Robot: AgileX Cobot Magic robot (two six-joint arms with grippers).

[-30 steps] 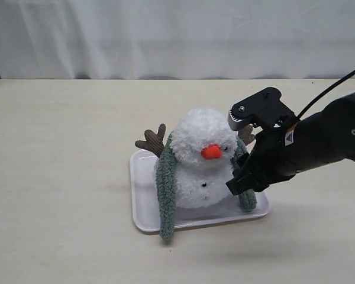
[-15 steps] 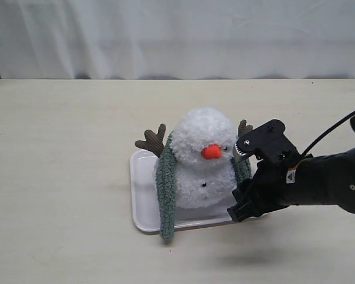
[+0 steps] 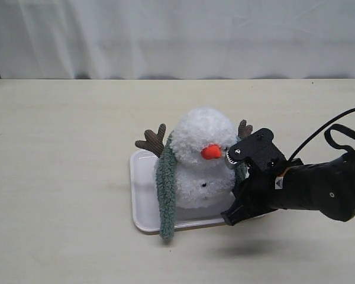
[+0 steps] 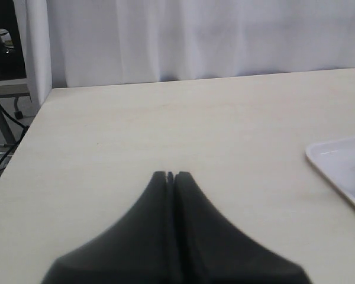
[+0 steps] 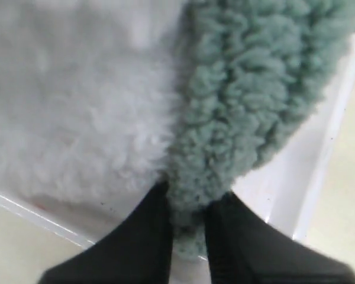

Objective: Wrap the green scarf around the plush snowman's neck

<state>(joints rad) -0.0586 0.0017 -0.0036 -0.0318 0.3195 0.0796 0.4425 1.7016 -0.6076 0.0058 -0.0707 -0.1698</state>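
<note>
Right tool (image 5: 192,195) tight on green scarf (image 5: 254,89) end, unseen in exterior view; left tool (image 4: 171,175) clenched.

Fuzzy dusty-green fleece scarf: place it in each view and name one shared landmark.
Exterior: scarf hangs down the fluffy white plush snowman, on the view's left.
Left wrist: not in it.
Right wrist: scarf against the white plush, its end pinched in the right hand.
Shared landmark: the white rectangular tray, in all three.
</note>
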